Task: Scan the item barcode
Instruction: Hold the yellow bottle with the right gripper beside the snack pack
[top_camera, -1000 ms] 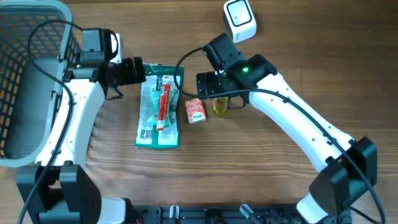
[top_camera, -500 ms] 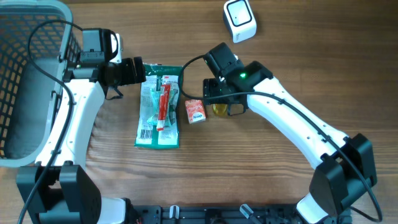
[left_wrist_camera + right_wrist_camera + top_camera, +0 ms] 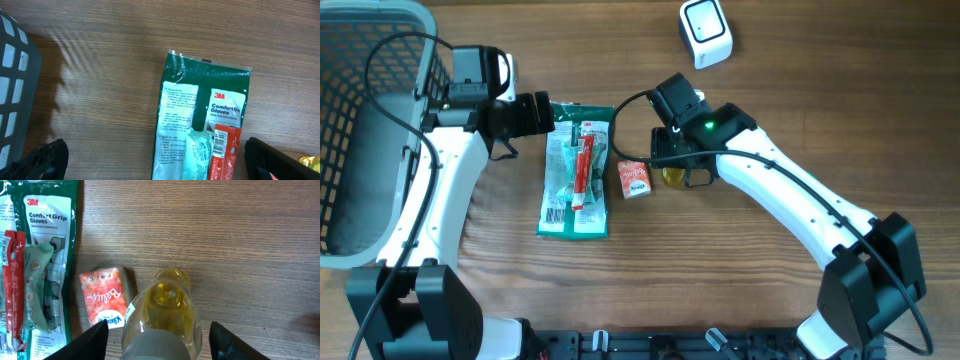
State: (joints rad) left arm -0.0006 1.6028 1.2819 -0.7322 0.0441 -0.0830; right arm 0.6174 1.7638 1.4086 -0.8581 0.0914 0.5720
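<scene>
A small clear bottle of yellow liquid [image 3: 167,297] with a grey cap stands upright on the wooden table, just right of a red tissue pack [image 3: 104,297]. My right gripper [image 3: 159,330] is lowered over the bottle [image 3: 673,177], one finger on each side, with a gap showing on both sides. From overhead, the right gripper [image 3: 672,165] hides most of the bottle. My left gripper [image 3: 157,157] hangs wide open above the top of a green glove pack [image 3: 200,115] and holds nothing. The white scanner [image 3: 706,32] sits at the back of the table.
A red sachet [image 3: 226,150] with a barcode and a pale green packet lie on the glove pack [image 3: 575,170]. The tissue pack [image 3: 635,178] lies between the glove pack and the bottle. A grey mesh basket [image 3: 370,130] fills the left side.
My right gripper has come down and slightly left over the bottle, and its fingers have narrowed toward it. The left arm has not moved.
</scene>
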